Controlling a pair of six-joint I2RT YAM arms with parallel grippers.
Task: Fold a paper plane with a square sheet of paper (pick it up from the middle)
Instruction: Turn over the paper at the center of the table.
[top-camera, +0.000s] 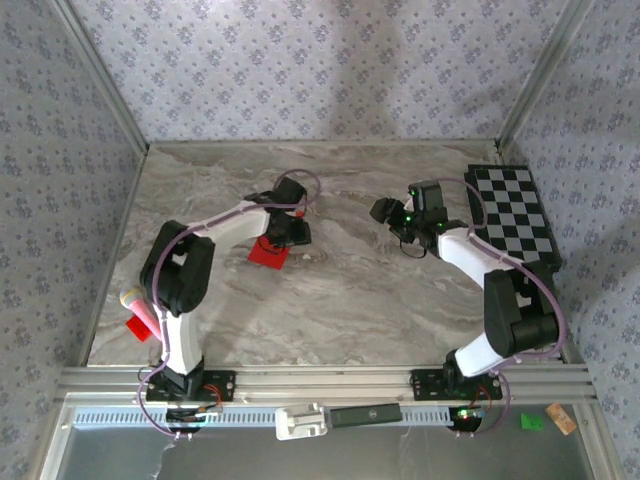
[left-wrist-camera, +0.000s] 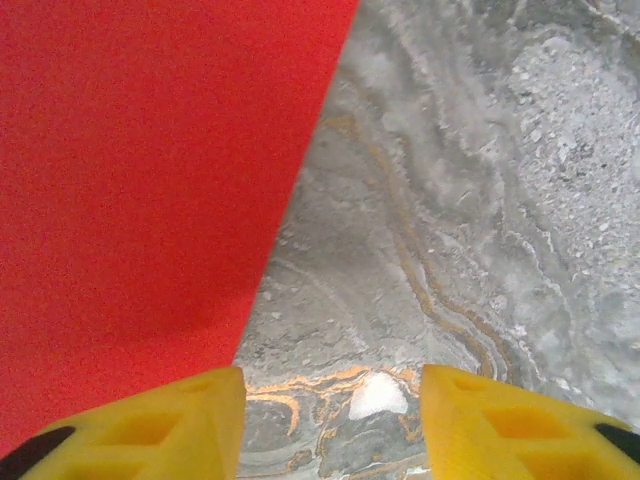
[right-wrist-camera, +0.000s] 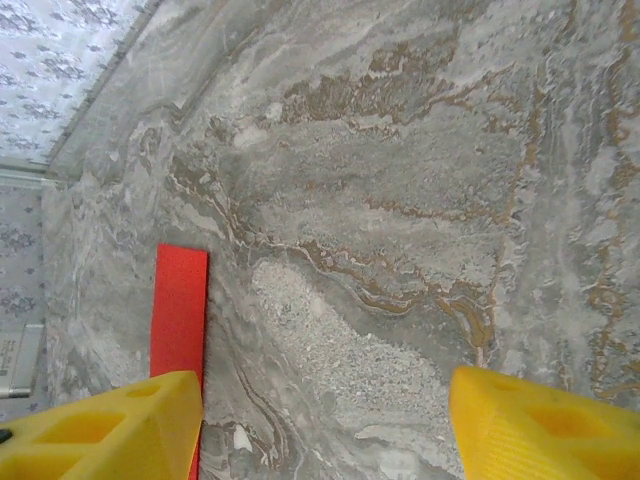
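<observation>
The square sheet of paper (top-camera: 268, 254) lies flat on the marble table as a small folded red shape, left of centre. My left gripper (top-camera: 288, 228) hovers over its far right edge. In the left wrist view the red paper (left-wrist-camera: 140, 180) fills the left side, and the left gripper (left-wrist-camera: 333, 425) is open with bare marble between its yellow fingers (left-wrist-camera: 150, 430). My right gripper (top-camera: 388, 212) hangs open to the right of the paper, apart from it. In the right wrist view the right gripper (right-wrist-camera: 325, 430) spans bare table, and the paper (right-wrist-camera: 180, 310) shows as a narrow red strip by the left finger.
A black-and-white chequered board (top-camera: 515, 215) lies at the right edge of the table. A small red scrap (top-camera: 138, 328) and a pink-and-yellow object (top-camera: 135, 300) sit by the left arm's base. Patterned walls close in three sides. A white fleck (left-wrist-camera: 378, 396) marks the marble.
</observation>
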